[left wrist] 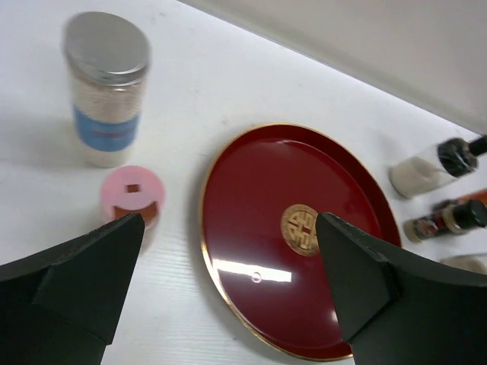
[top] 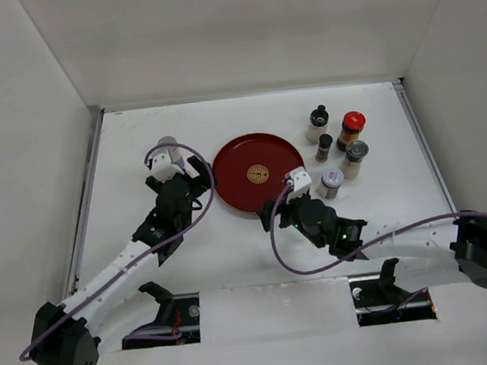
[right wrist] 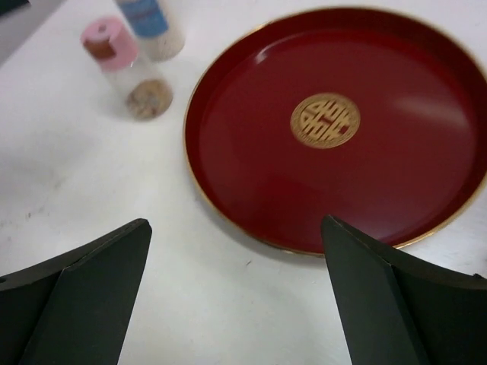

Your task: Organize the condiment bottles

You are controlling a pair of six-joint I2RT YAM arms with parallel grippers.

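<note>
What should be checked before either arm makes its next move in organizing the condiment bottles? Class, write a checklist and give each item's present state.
1. Is the left gripper open and empty? Ok.
2. Is the right gripper open and empty? Ok.
3. Is the red tray free of bottles? Ok, only its gold emblem shows.
4. Is the pink-capped bottle upright and in front of the left gripper? Ok.
5. Is there a gap between the pink-capped bottle and the silver-capped jar for a finger? Cannot tell; they stand very close.
6. Is the red-capped bottle, right of the tray, upright? Ok.
</note>
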